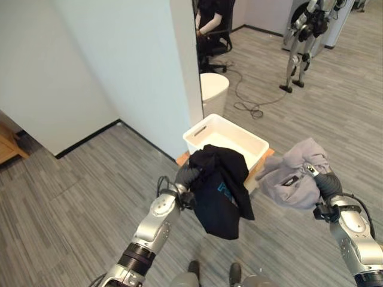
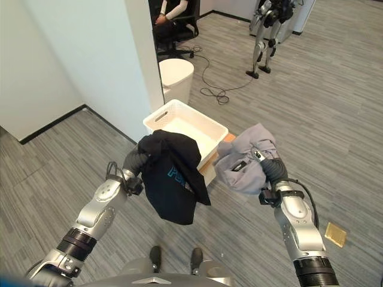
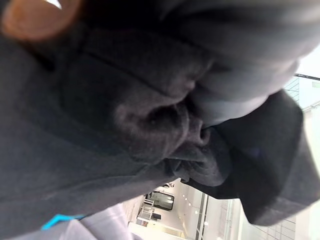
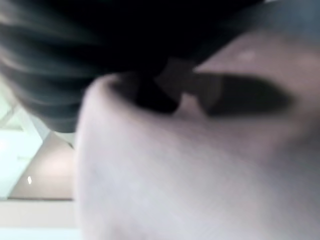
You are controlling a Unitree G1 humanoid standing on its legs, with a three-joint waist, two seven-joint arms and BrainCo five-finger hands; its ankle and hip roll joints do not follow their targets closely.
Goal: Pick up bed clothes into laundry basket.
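Note:
A black garment with blue print (image 1: pixel 220 190) hangs over my left hand (image 1: pixel 186 175), which is buried under the cloth just in front of the white laundry basket (image 1: pixel 202 129). The garment's top overlaps the basket's near rim and its tail hangs toward the floor. To the right of the basket my right hand (image 1: pixel 327 183) is raised, its fingers (image 1: pixel 309 169) curled into a bunched pale grey garment (image 1: pixel 296 173) held in the air. The basket looks bare inside. Both wrist views show dark and grey cloth pressed close.
The basket rests on a small wooden stand (image 1: pixel 182 159) beside a white wall corner (image 1: pixel 185 72). Behind it stand a round white bin (image 1: pixel 213 89), a person on an office chair (image 1: pixel 210 27) and another robot (image 1: pixel 304 36). A cable (image 1: pixel 248 107) loops on the floor.

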